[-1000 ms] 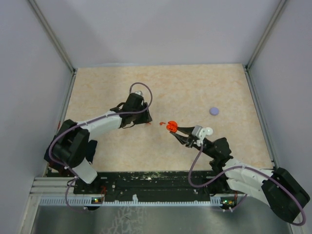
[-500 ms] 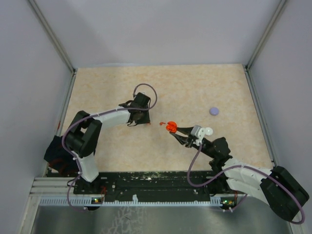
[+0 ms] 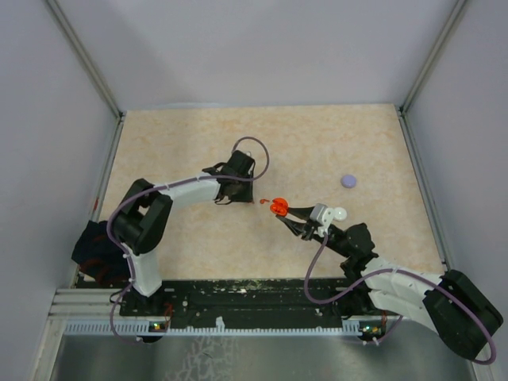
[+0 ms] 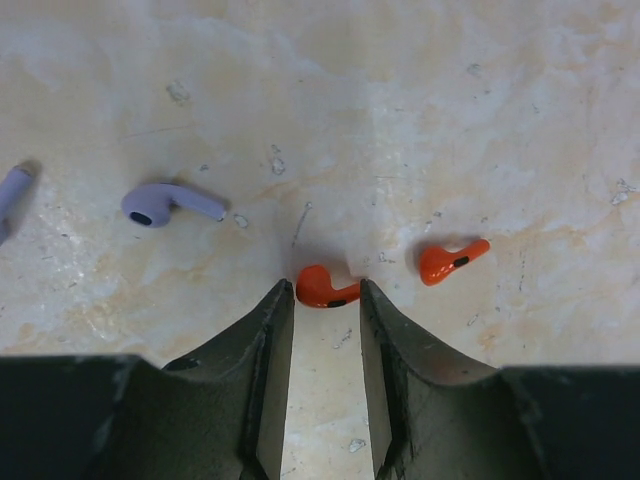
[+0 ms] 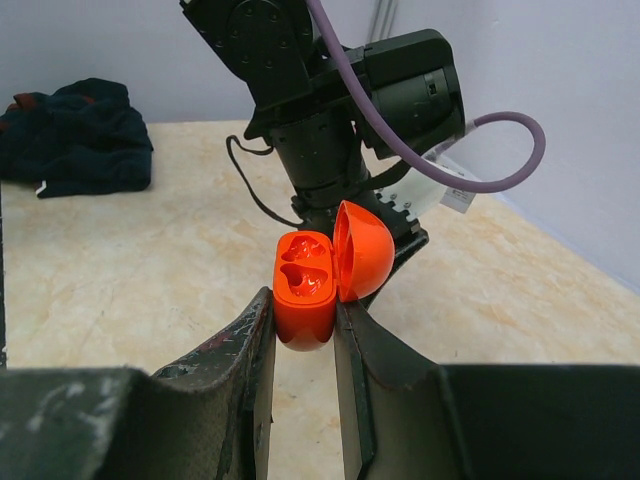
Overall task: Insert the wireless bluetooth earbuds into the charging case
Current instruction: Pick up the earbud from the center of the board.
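Left hand [image 4: 327,292], released, straddles a tiny glossy red plastic earbud [image 4: 320,291], likely light and slippery, so pinch its bulb; right hand [image 5: 303,325] clenches the open orange case [image 5: 300,290]

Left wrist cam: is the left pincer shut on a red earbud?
No, the left pincer is open, its jaws standing apart with the red earbud lying on the table between their tips.
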Controlling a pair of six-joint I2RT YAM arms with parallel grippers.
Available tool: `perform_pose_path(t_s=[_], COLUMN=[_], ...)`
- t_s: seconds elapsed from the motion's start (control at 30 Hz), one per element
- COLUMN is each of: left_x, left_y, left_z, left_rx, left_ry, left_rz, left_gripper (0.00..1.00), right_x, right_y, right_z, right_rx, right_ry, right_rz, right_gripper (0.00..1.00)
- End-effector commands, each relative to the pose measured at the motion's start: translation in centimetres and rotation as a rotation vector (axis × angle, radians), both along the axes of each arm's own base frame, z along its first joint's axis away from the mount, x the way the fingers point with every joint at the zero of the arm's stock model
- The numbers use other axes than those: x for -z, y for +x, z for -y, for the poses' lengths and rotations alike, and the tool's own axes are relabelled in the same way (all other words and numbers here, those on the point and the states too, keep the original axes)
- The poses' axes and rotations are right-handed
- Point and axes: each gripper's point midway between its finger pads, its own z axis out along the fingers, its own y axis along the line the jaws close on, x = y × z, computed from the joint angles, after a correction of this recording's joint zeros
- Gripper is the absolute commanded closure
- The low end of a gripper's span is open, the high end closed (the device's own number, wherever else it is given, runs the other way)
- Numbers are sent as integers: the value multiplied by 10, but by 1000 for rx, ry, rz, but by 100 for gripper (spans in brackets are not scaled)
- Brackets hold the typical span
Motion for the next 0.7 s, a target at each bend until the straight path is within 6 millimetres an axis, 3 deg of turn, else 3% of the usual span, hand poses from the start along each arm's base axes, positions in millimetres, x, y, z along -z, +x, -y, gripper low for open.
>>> perform_pose_path(t_s=[0.0,0.27,0.5,0.67], left_x=[-3,4,0,5], left_y=[-1,-1,2,2], left_z=[10,-4,3,-2], left_rx=[75,2,-45,-59], left_ry=[21,122,114,155], left_rz=[10,-2,17,19], left_gripper=[61,58,48,46], right_x=[-19,-19,-19,-20], right_y=[1,0,0,1], right_z=[2,3,2,3], right_rx=[11,11,11,12], right_ry=[45,42,40,41], right_rz=[50,50,51,52], right_gripper=[100,100,100,100])
